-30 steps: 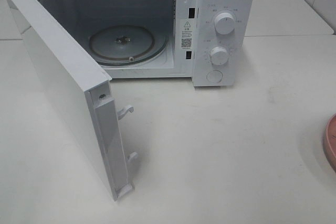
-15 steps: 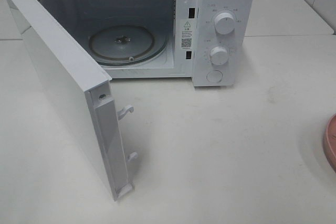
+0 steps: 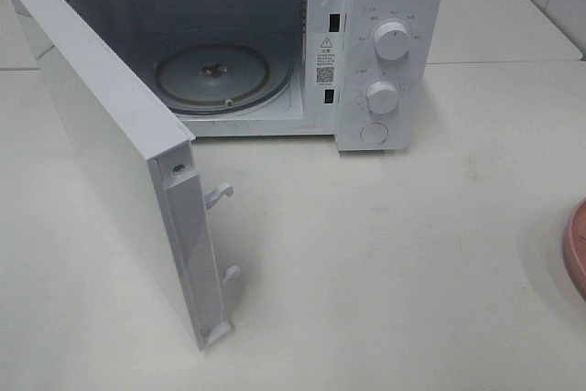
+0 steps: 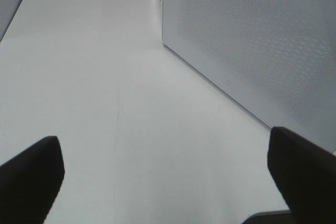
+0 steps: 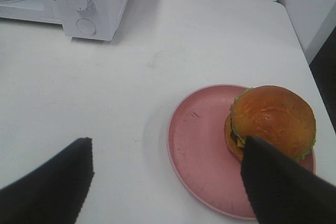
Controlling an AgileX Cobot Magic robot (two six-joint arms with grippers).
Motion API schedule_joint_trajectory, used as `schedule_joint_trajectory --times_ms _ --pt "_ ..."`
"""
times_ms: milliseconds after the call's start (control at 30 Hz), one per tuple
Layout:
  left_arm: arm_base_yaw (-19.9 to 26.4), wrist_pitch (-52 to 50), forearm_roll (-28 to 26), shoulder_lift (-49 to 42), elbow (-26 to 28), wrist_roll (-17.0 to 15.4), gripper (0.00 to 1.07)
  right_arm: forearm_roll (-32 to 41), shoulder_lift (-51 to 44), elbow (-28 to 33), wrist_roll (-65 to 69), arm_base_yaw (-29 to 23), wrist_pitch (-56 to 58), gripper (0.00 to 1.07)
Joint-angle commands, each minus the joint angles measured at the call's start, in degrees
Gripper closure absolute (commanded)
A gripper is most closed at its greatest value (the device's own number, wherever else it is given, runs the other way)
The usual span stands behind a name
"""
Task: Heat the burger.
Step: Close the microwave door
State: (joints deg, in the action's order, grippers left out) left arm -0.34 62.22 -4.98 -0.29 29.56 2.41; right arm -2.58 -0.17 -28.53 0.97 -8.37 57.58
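The burger (image 5: 273,119), with a glossy brown bun and green lettuce, sits on a round pink plate (image 5: 199,150) in the right wrist view. My right gripper (image 5: 165,184) is open and empty, a short way back from the plate; one finger (image 5: 281,190) overlaps the burger's near edge in the picture. The white microwave (image 3: 385,34) stands at the back with its door (image 3: 110,144) swung wide open and its glass turntable (image 3: 215,75) bare. My left gripper (image 4: 165,177) is open and empty over bare table beside the door's outer face (image 4: 252,40). Neither arm shows in the high view.
Only the plate's rim (image 3: 577,249) shows at the right edge of the high view. The microwave has two knobs (image 3: 392,40) and a round button on its right panel. A wall stands behind the right end of the white table (image 3: 385,254).
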Motion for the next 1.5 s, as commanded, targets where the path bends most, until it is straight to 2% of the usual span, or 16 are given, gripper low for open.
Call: schedule_joint_trajectory --times_ms 33,333,533,600,633,667,700,767,800,833,900,967,1267,1333,1467,1500 --pt "0.1 -0.7 -0.7 -0.3 0.0 -0.3 0.09 0.2 -1.9 -0.1 -0.3 0.3 -0.6 0.32" --pt "0.1 -4.1 -0.9 1.4 1.9 -0.1 0.09 0.2 -1.9 -0.1 -0.3 0.3 -0.6 0.32" --pt "0.1 -9.1 -0.9 6.6 1.9 -0.1 0.22 0.2 -1.9 -0.1 -0.3 0.3 -0.6 0.32" --pt "0.1 -12.2 -0.7 9.6 1.9 -0.1 0.38 0.2 -1.9 -0.1 -0.3 0.3 -0.6 0.32" --pt "0.1 -12.2 -0.7 9.6 1.9 -0.1 0.38 0.2 -1.9 -0.1 -0.3 0.3 -0.6 0.32" --pt "0.1 -14.1 -0.7 11.3 1.9 -0.1 0.49 0.2 -1.9 -0.1 -0.3 0.3 -0.6 0.32" --pt "0.1 -14.1 -0.7 11.3 1.9 -0.1 0.49 0.2 -1.9 -0.1 -0.3 0.3 -0.6 0.32" --pt "0.1 -16.0 -1.1 14.2 1.9 -0.2 0.66 0.2 -1.9 -0.1 -0.3 0.3 -0.6 0.32" --pt "0.1 -17.5 -1.1 16.4 1.9 -0.2 0.8 0.2 -1.9 -0.1 -0.3 0.3 -0.6 0.32" --pt "0.1 -17.5 -1.1 16.4 1.9 -0.2 0.8 0.2 -1.9 -0.1 -0.3 0.3 -0.6 0.32" --pt "0.1 -19.7 -1.1 19.7 1.9 -0.2 0.98 0.2 -1.9 -0.1 -0.3 0.3 -0.6 0.32" --pt "0.1 -20.7 -1.1 20.6 1.9 -0.2 1.04 0.2 -1.9 -0.1 -0.3 0.3 -0.6 0.32" --pt "0.1 -35.9 -1.1 26.5 -1.8 -0.1 1.07 0.2 -1.9 -0.1 -0.3 0.3 -0.6 0.32" --pt "0.1 -46.1 -1.1 28.5 -5.2 0.2 1.07 0.2 -1.9 -0.1 -0.3 0.3 -0.6 0.32" --pt "0.1 -51.0 -1.1 29.5 -7.1 0.2 1.07 0.2 -1.9 -0.1 -0.3 0.3 -0.6 0.32" --pt "-0.1 -57.1 -0.9 30.7 -9.4 0.2 1.07 0.2 -1.9 -0.1 -0.3 0.3 -0.6 0.32"
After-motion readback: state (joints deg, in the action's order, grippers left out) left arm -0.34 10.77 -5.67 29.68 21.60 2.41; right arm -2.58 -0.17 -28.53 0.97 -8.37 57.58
